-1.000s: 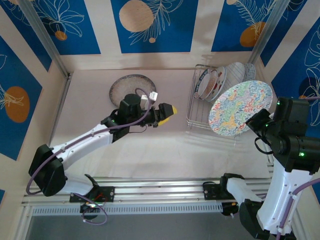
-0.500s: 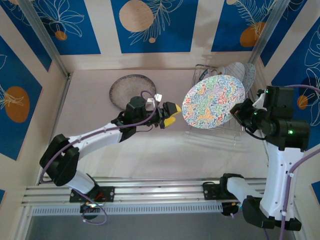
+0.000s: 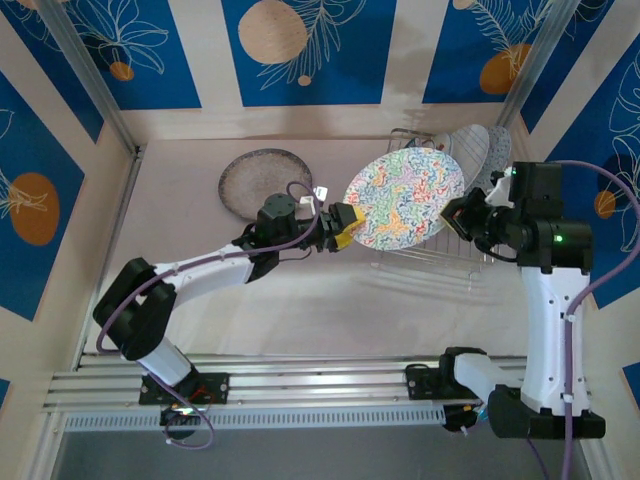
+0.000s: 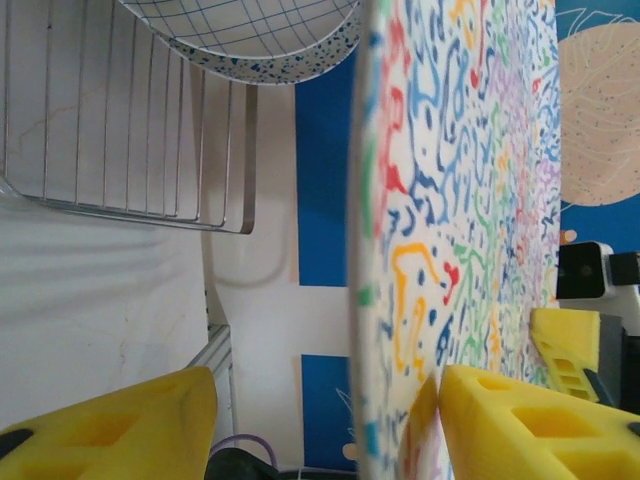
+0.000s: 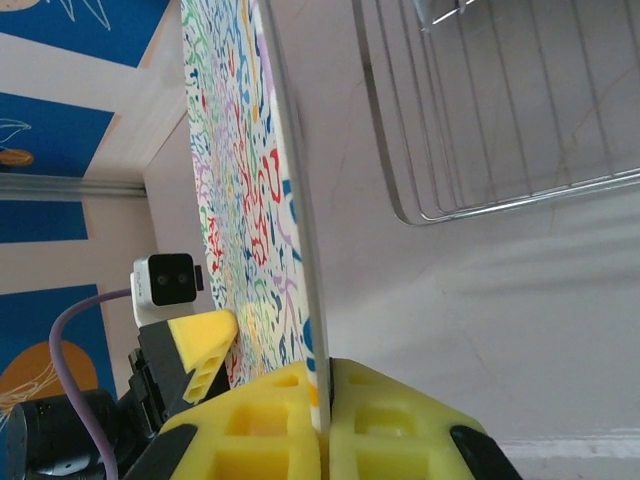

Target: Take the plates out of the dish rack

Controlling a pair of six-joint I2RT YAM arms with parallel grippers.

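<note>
Two grippers are set on one plate [image 3: 405, 200]. The right gripper [image 5: 322, 385] is clamped tight on its rim. The left gripper [image 4: 325, 390] is placed astride the opposite rim with jaws part-spread. One finger [image 4: 130, 420] is seen well apart from the plate's back, and the other lies just beside the patterned face; contact cannot be confirmed. The plate is held tilted, clear of the table [image 3: 300, 300], over the left side of the rack [image 3: 425, 260]. The rack is sited at the table's far right corner. A grey plate [image 3: 262, 180] is laid flat by the far edge, left of the rack.

A handover from right to left is judged to be in hand. Next, the left jaws need to be closed on the rim before the right grip is let go.

Some other plates [image 3: 480, 150] in the rack are hidden behind the held one, so no count is given. The rack is cut off in both wrist views.
</note>
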